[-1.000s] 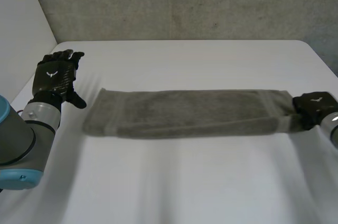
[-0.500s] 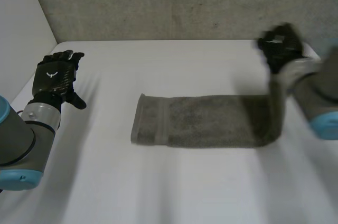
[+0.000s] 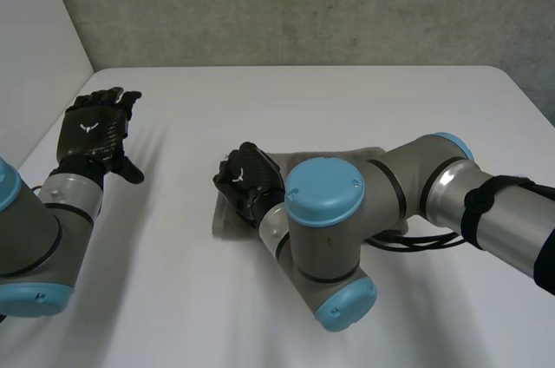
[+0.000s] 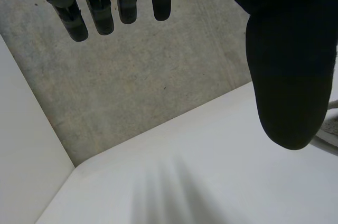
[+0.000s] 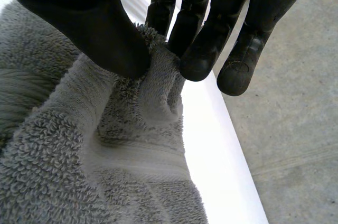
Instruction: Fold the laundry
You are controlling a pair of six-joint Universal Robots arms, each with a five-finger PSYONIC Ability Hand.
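Observation:
A grey towel lies folded near the middle of the white table, mostly under my right arm. My right hand rests at the towel's left end. In the right wrist view its thumb and fingers pinch a bunched edge of the towel. My left hand hovers over the table's left side, apart from the towel. Its fingers are straight and spread, with nothing between them and the thumb.
My right arm's big joints stretch across the table's middle and front right. A concrete wall runs behind the table's far edge. Bare tabletop lies below my left hand.
My right hand carried the towel's right end up and over to the left end, halving the towel's length. The left hand barely moved.

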